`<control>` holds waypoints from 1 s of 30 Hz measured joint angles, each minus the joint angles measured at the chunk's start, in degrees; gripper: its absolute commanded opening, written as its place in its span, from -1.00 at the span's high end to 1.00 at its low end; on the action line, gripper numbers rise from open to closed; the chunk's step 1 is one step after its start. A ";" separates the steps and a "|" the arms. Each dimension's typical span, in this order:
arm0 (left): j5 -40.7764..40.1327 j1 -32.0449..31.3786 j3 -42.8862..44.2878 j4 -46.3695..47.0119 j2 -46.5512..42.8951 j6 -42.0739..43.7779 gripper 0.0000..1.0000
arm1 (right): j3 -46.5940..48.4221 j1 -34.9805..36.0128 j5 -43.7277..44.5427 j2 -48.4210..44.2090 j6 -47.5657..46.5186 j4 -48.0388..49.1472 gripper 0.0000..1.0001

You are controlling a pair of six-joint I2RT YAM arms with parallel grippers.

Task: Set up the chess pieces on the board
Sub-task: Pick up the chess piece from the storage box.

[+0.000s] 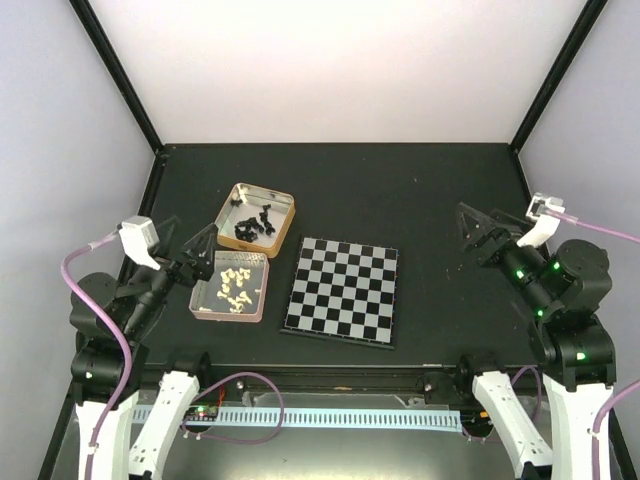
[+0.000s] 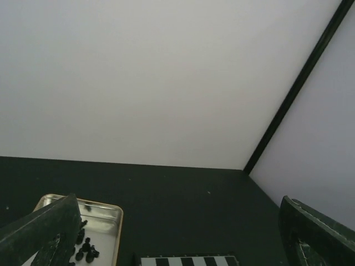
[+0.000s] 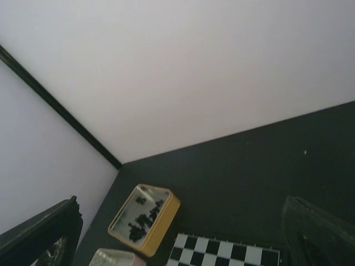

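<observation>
The board (image 1: 342, 290) lay flat near the middle of the dark table (image 1: 420, 190), slightly skewed to the table's edges. At about 10 o'clock from it stood a gold-sided tin (image 1: 286, 214) holding the black pieces (image 1: 255, 224) in a loose heap. At 9 o'clock, just beside the board's edge, a pink-sided tin (image 1: 263, 290) held the cream pieces (image 1: 234, 285), also jumbled. The 2 tins were nearly touching along their facing sides. The left gripper (image 1: 208, 252) hung at 9 o'clock of the pink-sided tin with its fingers spread wide and nothing between them, so that tin sat between it and the board. The right gripper (image 1: 468, 232) hovered at roughly 2 o'clock of the board, well apart from it, jaws likewise wide and holding nothing (both wrist views showed the fingers at opposite frame edges). A purple cable (image 1: 95, 290) looped from the left wrist. Any lettering on the tins was too small to read.
</observation>
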 measured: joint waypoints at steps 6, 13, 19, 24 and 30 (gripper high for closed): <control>5.05 0.98 -1.68 -0.33 -2.29 -2.05 -0.98 | -4.17 -0.72 -11.13 1.36 0.26 -0.13 -1.00; 8.35 1.09 -8.52 -1.75 -2.84 -4.98 -0.96 | -11.87 -0.90 -18.71 2.23 -2.51 -0.13 -1.00; 7.61 1.36 -14.38 -4.70 2.95 -9.97 -0.78 | -19.67 -0.98 -18.49 1.36 -4.90 -1.14 -1.00; 3.21 1.40 -17.53 -8.20 11.06 -13.00 -0.52 | -23.85 -0.83 -14.27 1.03 -6.64 -4.15 -1.00; -5.31 1.40 -17.73 -13.44 20.00 -14.16 -0.20 | -26.51 1.27 -12.28 0.98 -6.84 -4.22 -0.54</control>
